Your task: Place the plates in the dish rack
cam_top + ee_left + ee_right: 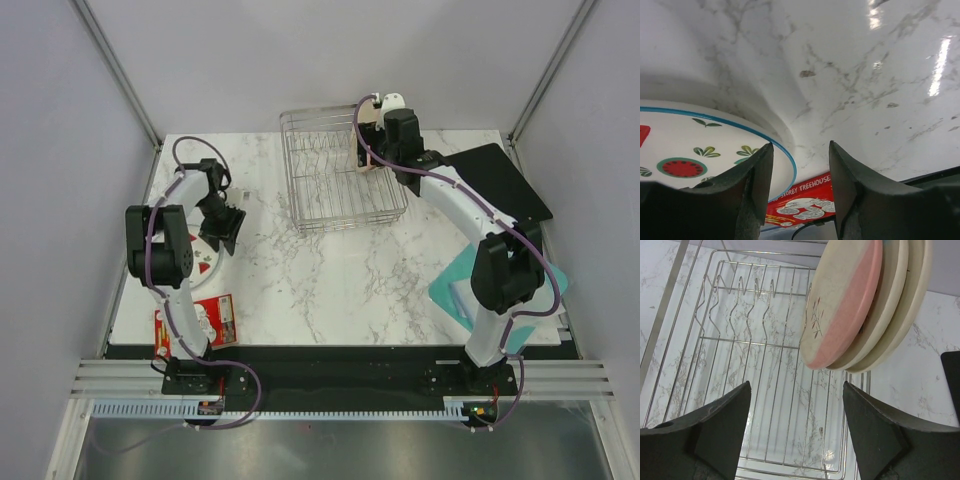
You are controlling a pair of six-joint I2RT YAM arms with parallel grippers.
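On the left side of the marble table (pixel 330 270), the small white plate with watermelon marks (pixel 685 145) lies flat, mostly hidden under the left arm (pixel 165 250) in the top view. The left gripper (pixel 801 150) hangs over its blue rim with jaws apart and nothing between them, and a red printed packet (pixel 800 200) is cut off just below. Farther right, the wire dish rack (pixel 771 344) holds 3 plates (pixel 860 315) on edge at its right end, the 2 behind the pink-and-cream one showing only cream rims, while the right gripper (pixel 795 390) hovers over the rack, spread wide and empty.
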